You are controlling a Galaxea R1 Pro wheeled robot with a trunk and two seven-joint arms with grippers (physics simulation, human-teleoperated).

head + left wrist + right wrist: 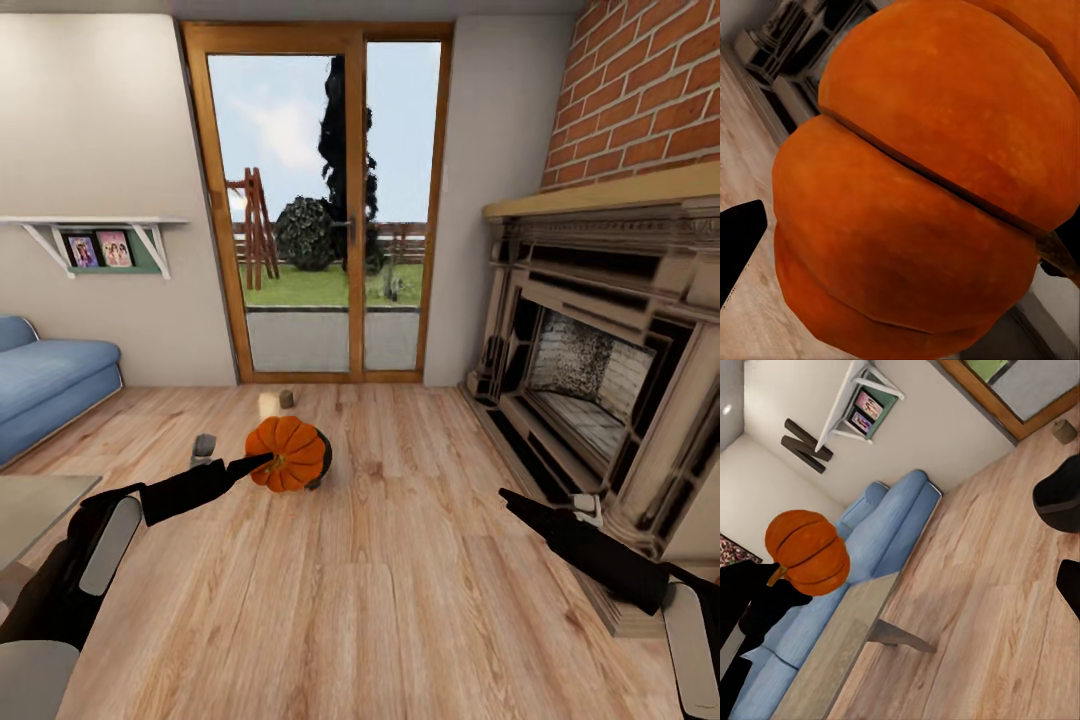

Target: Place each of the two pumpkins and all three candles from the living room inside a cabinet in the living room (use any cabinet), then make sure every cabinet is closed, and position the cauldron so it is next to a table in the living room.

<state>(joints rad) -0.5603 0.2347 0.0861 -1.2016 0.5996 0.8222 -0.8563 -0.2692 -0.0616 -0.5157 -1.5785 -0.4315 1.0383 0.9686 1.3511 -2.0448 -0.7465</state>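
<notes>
the left jaws clamp the pumpkin (288, 453) above the floor; right jaws' spread unclear.

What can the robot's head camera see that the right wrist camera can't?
The head view alone has the whole glass patio door with the garden behind it, the grey fireplace under red brick, and small candles standing on the floor. The right wrist view alone has the dark letters hung on the wall. Both share the orange pumpkin held up by the left tool, the blue sofa, the wall shelf with photos, the glass-topped table and the wooden floor.
</notes>
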